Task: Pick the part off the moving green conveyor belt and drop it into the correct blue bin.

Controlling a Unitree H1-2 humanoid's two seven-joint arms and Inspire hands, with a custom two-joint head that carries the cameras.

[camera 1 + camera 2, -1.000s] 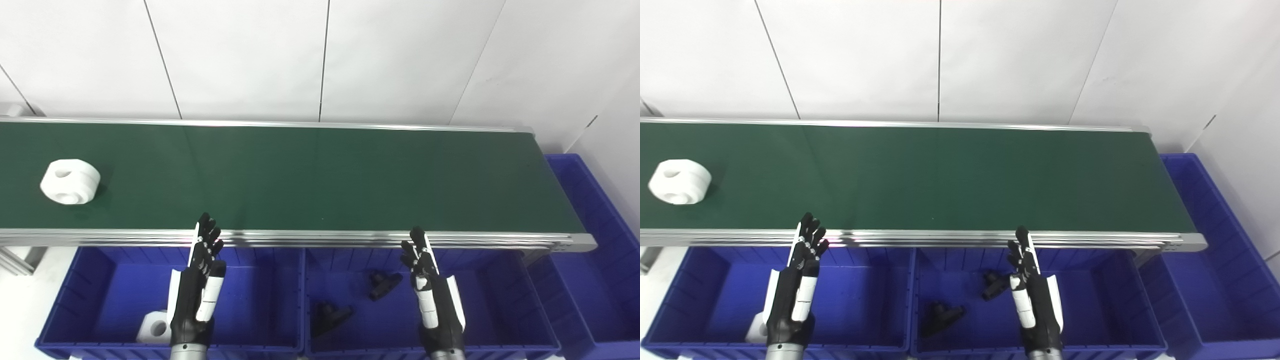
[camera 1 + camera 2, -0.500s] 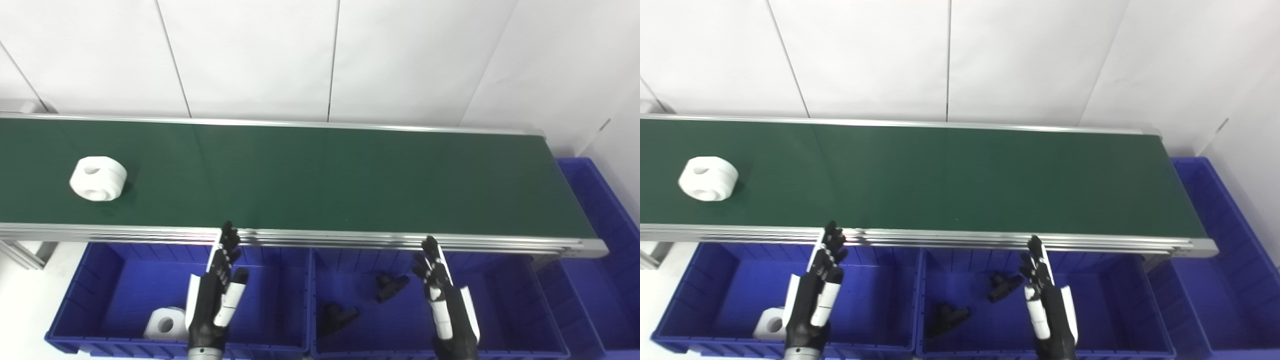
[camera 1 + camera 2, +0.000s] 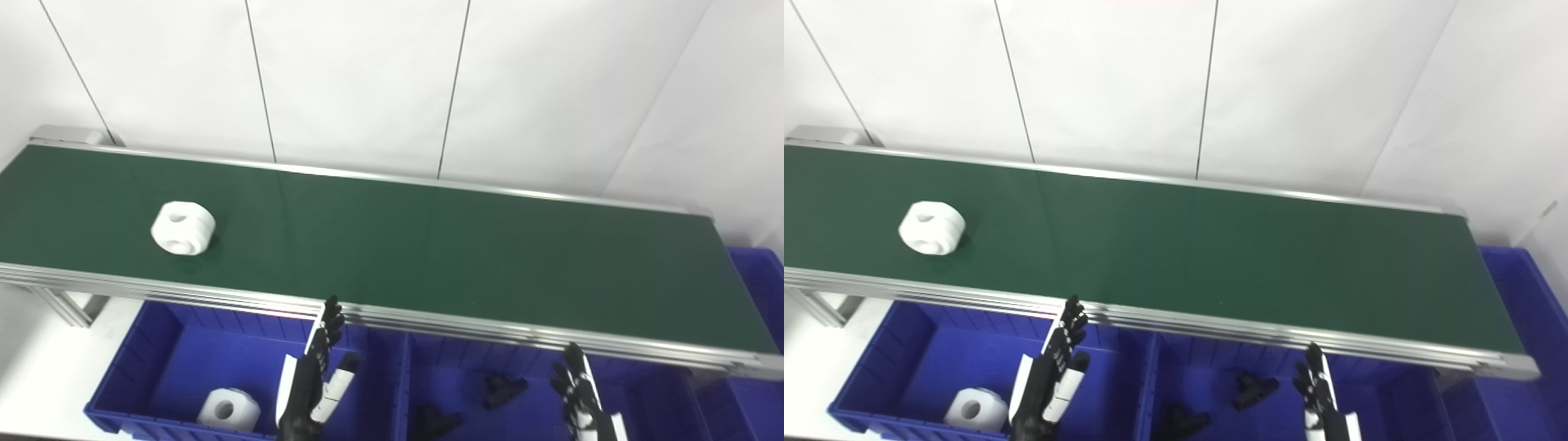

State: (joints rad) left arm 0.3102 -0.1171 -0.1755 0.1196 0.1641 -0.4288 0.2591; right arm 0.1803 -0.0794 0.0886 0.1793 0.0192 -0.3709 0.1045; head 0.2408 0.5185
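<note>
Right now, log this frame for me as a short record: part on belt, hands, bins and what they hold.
part on belt: white part, lying on the left stretch of the green conveyor belt, untouched
left hand: open, empty, over the left blue bin, fingers pointing toward the belt edge
right hand: open, empty, over the middle blue bin, partly cut off by the frame
left blue bin contents: one similar white part
middle blue bin contents: two black parts
right blue bin: contents not visible
</note>
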